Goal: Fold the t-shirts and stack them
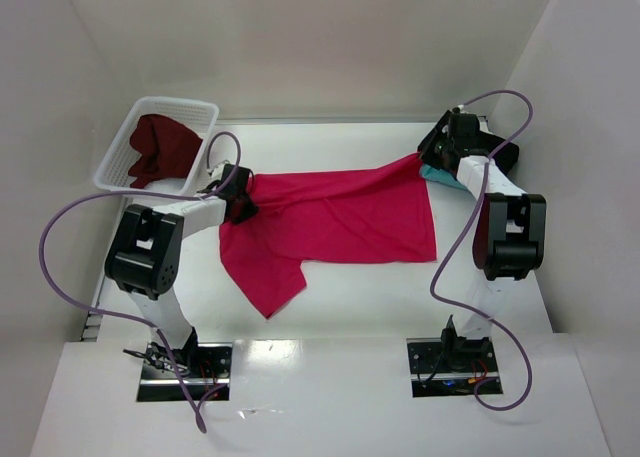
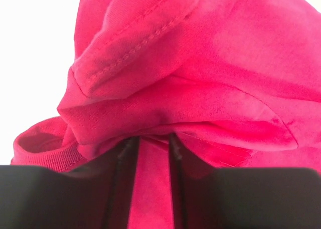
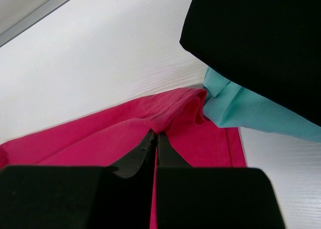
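Bright crimson-pink soft cloth t-shirt spread across white worktop, betw arms. Right pincer clamped shut on its far-right hem. Left pincer: cloth bunched at fingers, grip can't be told tbh. Edge should be pulled taut b4 fold is made.

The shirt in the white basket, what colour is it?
That shirt is dark maroon; the top external view shows it best.

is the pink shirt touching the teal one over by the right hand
Touching. The right wrist view shows the pink shirt with its rolled hem corner pressed against the folded edge of the teal shirt, no gap between them.
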